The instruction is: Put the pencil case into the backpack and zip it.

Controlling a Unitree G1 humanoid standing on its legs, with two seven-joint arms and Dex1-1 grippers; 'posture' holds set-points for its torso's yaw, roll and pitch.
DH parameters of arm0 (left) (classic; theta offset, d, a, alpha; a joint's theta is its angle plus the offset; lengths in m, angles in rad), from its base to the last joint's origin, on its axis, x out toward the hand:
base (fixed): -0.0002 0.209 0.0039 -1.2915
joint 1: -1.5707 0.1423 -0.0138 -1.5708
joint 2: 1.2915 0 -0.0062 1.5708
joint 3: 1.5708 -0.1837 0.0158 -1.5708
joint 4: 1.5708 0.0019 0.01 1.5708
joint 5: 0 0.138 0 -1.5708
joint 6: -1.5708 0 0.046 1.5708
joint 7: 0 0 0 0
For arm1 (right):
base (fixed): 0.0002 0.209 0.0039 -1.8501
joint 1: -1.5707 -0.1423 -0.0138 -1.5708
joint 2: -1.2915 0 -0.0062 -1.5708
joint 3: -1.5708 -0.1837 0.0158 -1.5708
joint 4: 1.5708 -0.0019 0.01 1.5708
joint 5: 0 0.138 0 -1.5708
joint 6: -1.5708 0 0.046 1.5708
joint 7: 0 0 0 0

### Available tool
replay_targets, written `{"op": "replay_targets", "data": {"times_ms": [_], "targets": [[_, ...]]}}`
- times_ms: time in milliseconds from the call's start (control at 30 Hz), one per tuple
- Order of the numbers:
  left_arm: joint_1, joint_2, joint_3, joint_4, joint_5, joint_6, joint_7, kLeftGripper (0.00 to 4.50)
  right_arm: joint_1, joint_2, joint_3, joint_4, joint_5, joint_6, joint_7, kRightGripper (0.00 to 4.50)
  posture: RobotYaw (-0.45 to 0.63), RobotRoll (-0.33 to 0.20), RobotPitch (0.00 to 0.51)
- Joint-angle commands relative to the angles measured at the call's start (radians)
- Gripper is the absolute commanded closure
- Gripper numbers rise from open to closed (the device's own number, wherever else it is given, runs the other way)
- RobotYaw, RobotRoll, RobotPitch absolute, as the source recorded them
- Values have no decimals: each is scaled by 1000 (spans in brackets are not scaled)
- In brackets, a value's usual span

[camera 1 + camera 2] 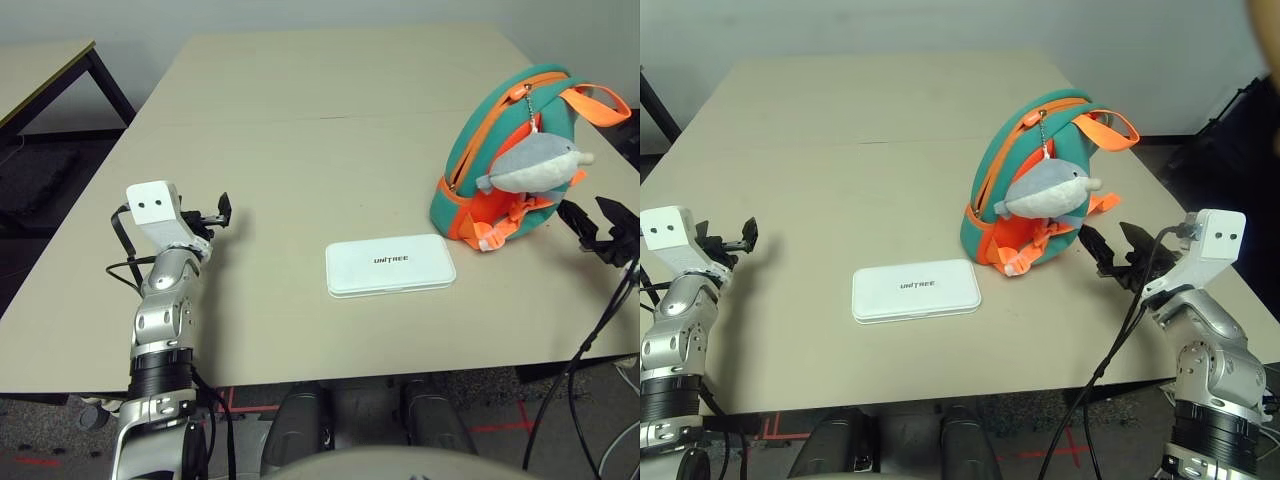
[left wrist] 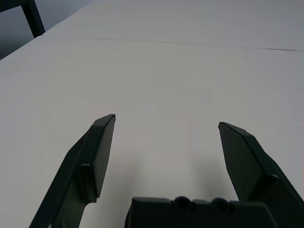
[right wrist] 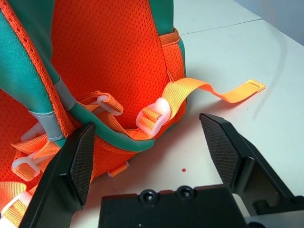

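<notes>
Both claws wide & empty, L gripper well left of pencil case flat mid-table, R gripper just beside upright backpack; pre-grasp step, next I'd judge: pick up case.

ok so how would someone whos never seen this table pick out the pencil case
Start at the beige table and find the upright teal and orange backpack on the robot's right side. The pencil case lies flat on the tabletop just in front of it, toward the middle. It is the only flat white rectangle there, with rounded corners and small black UNITREE lettering.
</notes>
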Motion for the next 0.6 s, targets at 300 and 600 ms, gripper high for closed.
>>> {"op": "replay_targets", "data": {"times_ms": [300,600], "targets": [[-30,29,-23,-1,-10,8,-62,44,19,-47,-44,-58,47,67,1,0,-33,0,86],[-57,246,96,-263,-474,658,-309,44,121,-269,-233,-246,513,901,-87,0,38,0,65]]}}
